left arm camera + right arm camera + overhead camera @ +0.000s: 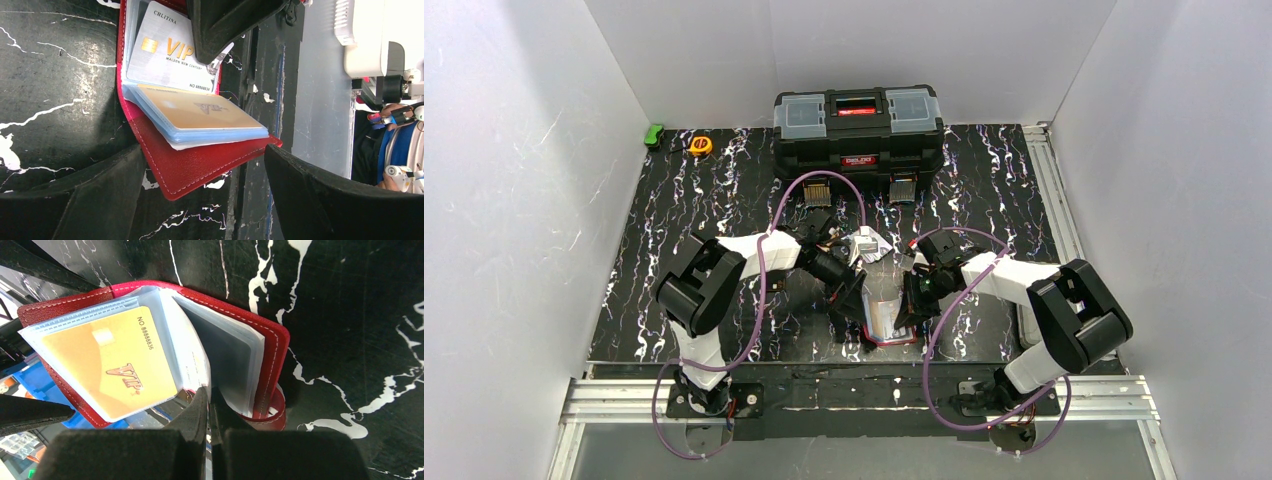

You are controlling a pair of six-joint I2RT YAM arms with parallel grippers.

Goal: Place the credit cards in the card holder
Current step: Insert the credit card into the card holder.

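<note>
- Right, the card holder lies open on the table, close to the near edge and between my two arms, red cover down and clear pockets fanned upward.
- An orange card sits flat inside one clear pocket; I'd count that one as done.
- A whitish VIP card lies against the other half. I can't tell whether it is fully seated in its sleeve.
- My right gripper has its jaws closed tight on a thin leaf of the pockets. I judge it is there to hold the pages apart and stop the holder folding shut.
- My left gripper has its jaws spread wide, one finger on either side of the holder's free end, gripping nothing. To me that reads as a free hand, ready to nudge a card home or go for another.
- More loose cards lie in a small pile just behind the holder, so the job is only partly through.
- Well behind, the black toolbox and yellow tape measure stand clear of the work.
</note>
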